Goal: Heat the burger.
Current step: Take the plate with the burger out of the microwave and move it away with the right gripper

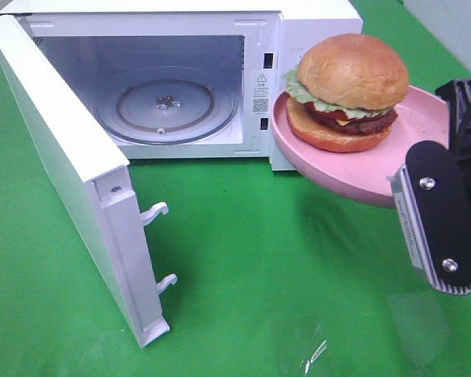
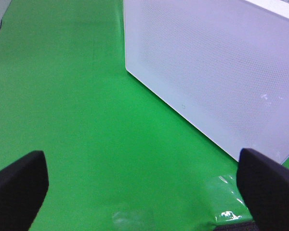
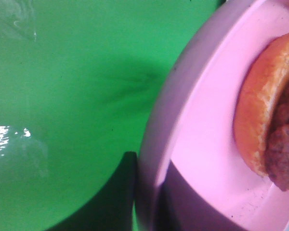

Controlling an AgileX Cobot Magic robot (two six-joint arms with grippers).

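Microwave open, burger held up on plate at right.
Left gripper [image 2: 139,192] over the green cloth [image 1: 243,259], jaws wide apart, empty. Microwave [image 1: 180,71] door [image 1: 71,173] swung open, glass turntable [image 1: 166,106] bare. Burger [image 1: 347,93] sits on pink plate [image 1: 424,118], lifted off the cloth just right of the microwave opening; right gripper [image 1: 424,212] clamped on plate rim.

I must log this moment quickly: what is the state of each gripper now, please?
Left gripper: open, jaws wide apart, holding nothing.
Right gripper: closed on the rim of the pink plate, which carries the burger in the air.
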